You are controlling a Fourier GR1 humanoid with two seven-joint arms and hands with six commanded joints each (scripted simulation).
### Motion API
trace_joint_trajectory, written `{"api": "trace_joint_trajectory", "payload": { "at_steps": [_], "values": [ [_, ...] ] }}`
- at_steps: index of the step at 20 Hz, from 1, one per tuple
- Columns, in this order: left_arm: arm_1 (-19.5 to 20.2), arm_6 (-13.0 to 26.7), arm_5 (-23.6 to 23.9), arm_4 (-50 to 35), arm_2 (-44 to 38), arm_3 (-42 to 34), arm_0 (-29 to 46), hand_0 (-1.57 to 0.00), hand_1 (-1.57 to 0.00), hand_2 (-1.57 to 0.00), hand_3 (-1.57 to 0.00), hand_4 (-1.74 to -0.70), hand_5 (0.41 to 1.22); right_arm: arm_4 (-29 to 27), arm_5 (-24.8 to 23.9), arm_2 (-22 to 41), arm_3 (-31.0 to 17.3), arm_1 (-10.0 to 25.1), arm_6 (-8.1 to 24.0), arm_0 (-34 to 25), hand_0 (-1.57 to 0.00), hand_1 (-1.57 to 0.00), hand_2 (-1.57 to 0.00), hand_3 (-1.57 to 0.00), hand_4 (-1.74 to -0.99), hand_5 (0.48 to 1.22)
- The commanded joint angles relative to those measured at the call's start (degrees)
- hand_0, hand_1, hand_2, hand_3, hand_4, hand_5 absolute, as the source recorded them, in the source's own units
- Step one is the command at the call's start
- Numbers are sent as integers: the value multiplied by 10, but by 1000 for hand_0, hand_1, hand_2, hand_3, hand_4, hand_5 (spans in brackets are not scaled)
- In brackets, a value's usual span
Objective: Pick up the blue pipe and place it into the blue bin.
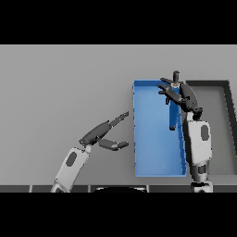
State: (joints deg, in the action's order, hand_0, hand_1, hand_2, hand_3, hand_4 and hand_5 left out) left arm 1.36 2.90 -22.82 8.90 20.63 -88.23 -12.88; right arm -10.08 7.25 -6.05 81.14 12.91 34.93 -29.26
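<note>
Grey table (65, 92) seen from above. Blue bin (155, 157) set right of centre; dark grey bin (217, 139) just beside it on right. Right hand (178, 95) held over blue bin's far right part, fingers curled round top of blue pipe (174, 115). Pipe hung upright inside bin's outline, along right wall. Left hand (104, 134) held over table left of blue bin, fingers straight, spread from thumb, nothing gripped.

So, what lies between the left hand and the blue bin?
Nothing: in the head view only bare grey table separates the left hand from the blue bin; the fingertips stop just short of its left wall.
</note>
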Motion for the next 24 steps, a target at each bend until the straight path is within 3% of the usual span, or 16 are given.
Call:
{"api": "trace_joint_trajectory", "payload": {
  "at_steps": [1, 2, 4, 6, 7, 8, 10, 12, 14, 19, 24],
  "values": [
    [-2, -2, 0, 3, 3, 1, 2, 1, 1, 1, 1, -923, 476, -10, -10, 17, -12, 8, 0, 6, -1571, -1571, -1571, -1571, -1497, 1221],
    [-3, -3, 2, 3, 3, 1, 1, 1, 1, 1, 1, -923, 478, -20, -19, 34, -24, 18, 0, 10, -1571, -1571, -1571, -1257, -1546, 1221],
    [1, -12, 0, 5, 6, -2, 6, 1, 1, 1, 1, -922, 481, -67, -54, 81, -50, 46, 0, 19, -1571, -1571, -1571, -804, -1616, 1221],
    [-1, -12, 5, 13, 9, 0, 7, 1, 1, 1, 1, -919, 486, -124, -104, 144, -79, 87, 0, 13, -1571, -1571, -1571, -514, -1661, 1221],
    [3, -8, 3, 8, 3, -2, 3, 1, 1, 1, 1, -918, 489, -166, -129, 178, -93, 109, 0, 7, -1571, -1571, -1571, -411, -1677, 1171],
    [2, -5, 1, 2, 2, -5, 4, 1, 1, 1, 1, -920, 491, -210, -156, 216, -108, 134, 0, -5, -1571, -1571, -1518, -455, -1626, 1161],
    [2, -5, 3, 4, -1, 4, 1, 1, 1, 1, 1, -921, 493, -291, -212, 285, -116, 179, 0, -24, -1084, -1025, -987, -291, -1469, 1148],
    [-2, -2, 2, 4, 5, 0, 5, 1, 1, 1, 1, -924, 493, -334, -243, 335, -107, 212, 0, -38, -693, -656, -631, -186, -1370, 1125],
    [2, -5, 0, 1, 3, -6, 10, 1, 1, 1, 1, -926, 494, -323, -216, 371, -91, 240, 0, -49, -443, -419, -404, -118, -1307, 1068],
    [0, 0, 1, 3, 3, 4, 4, 1, 1, 1, 1, -927, 496, -287, -154, 469, -84, 295, 0, -86, -145, -137, -132, -38, -1205, 837],
    [4, -3, -1, 0, 1, -4, 6, 1, 1, 1, 1, -931, 496, -297, -145, 516, -87, 309, 0, -107, -47, -44, -42, -12, -1125, 747]
  ]
}}
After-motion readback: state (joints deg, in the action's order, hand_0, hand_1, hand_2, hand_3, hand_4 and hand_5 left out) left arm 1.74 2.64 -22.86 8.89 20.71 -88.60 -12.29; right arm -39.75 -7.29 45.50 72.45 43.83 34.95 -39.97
